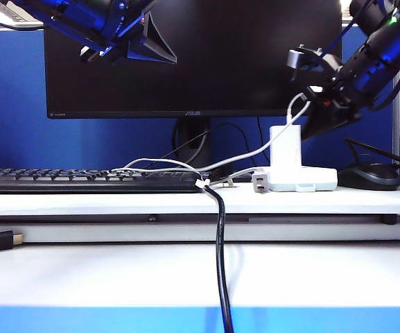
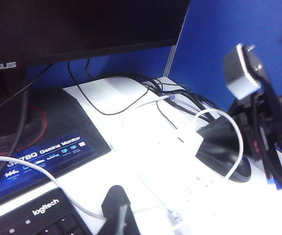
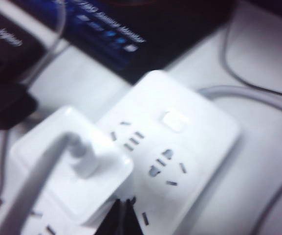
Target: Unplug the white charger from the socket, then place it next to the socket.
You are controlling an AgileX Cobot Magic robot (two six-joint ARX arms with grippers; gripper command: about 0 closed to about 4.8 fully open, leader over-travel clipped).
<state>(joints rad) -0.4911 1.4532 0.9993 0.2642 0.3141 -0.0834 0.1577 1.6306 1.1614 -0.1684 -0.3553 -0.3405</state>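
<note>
Charger (image 1: 285,146) stands upright in socket (image 1: 303,179), cable end up; right hand (image 3: 121,215) pressed together beside it, left hand (image 2: 119,215) seemingly closed.

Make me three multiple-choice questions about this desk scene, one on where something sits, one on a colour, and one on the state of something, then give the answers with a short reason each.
1. Where is the mouse?
A. Right of the socket
B. On the keyboard
C. Behind the monitor

2. What colour is the thick cable hanging over the desk's front edge?
A. White
B. Black
C. Green

3. What state is the white charger in?
A. Lying beside the socket
B. Lifted clear
C. Standing plugged into the socket

Answers: 1 A, the exterior view shows it right of the strip. 2 B, it is plainly dark. 3 C, it stands upright on the strip, the shut right gripper beside it, the left gripper far off.
</note>
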